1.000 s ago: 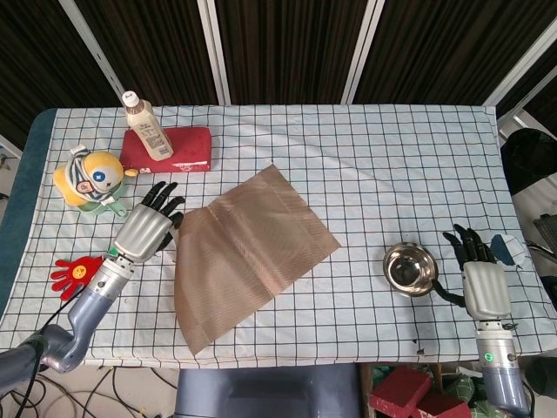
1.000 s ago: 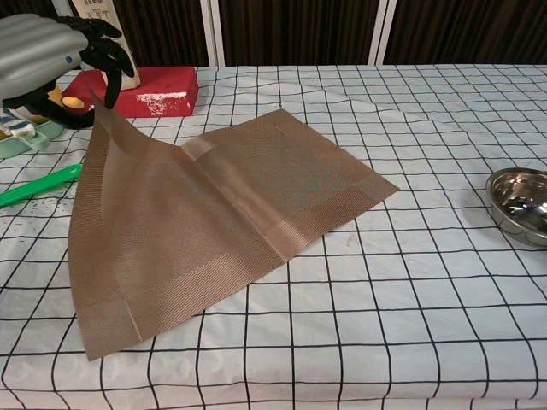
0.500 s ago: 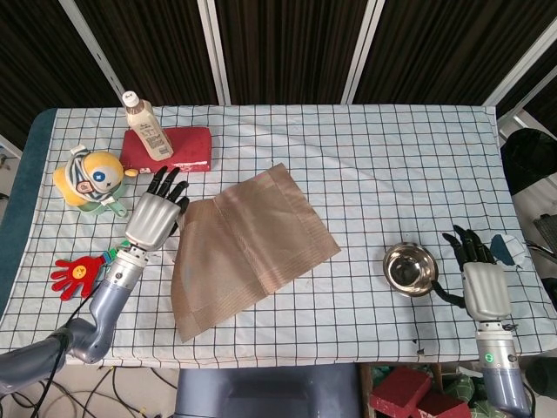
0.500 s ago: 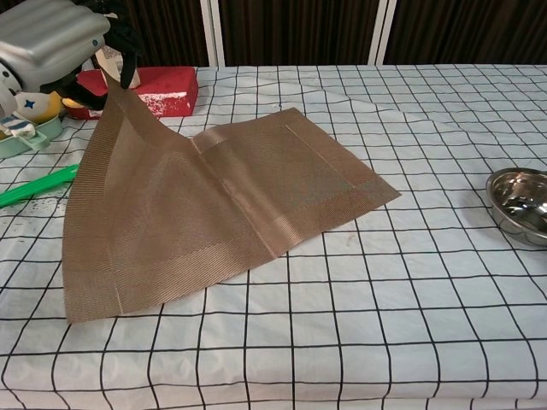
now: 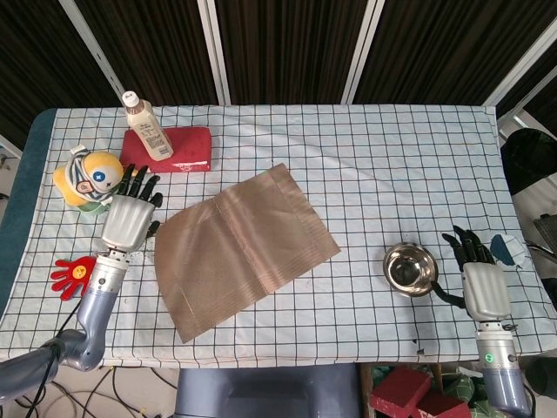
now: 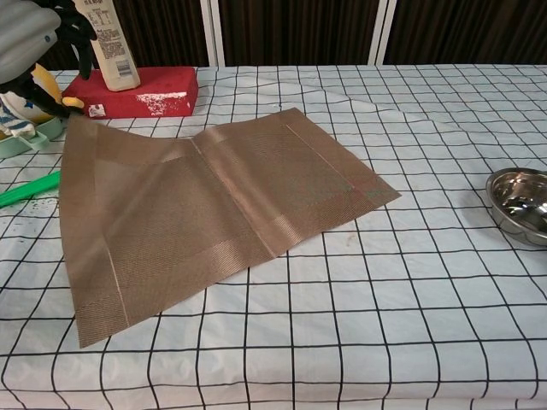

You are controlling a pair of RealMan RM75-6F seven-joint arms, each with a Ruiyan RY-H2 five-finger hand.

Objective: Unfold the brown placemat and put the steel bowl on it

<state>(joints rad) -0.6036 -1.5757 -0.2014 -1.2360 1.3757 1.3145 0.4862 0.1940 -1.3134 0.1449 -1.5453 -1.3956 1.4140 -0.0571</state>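
Note:
The brown placemat (image 5: 239, 251) (image 6: 205, 213) lies spread open on the checked table, with a crease down its middle. My left hand (image 5: 127, 218) (image 6: 34, 38) is at its left corner. The thumb side touches that corner, which looks slightly lifted, and the other fingers are spread and point away. The steel bowl (image 5: 409, 268) (image 6: 519, 203) sits upright on the cloth at the right, well apart from the mat. My right hand (image 5: 483, 283) rests just right of the bowl with its fingers apart and nothing in it. The chest view does not show it.
A bottle (image 5: 146, 126) stands on a red block (image 5: 174, 148) at the back left. A yellow doll (image 5: 87, 178) sits just behind my left hand. A red hand-shaped toy (image 5: 77, 272) with a green handle (image 6: 30, 190) lies near the left edge.
My left hand has let go of the mat's corner and moved a little left, so the raised flap has opened out almost flat. The bowl and the right hand have not moved.

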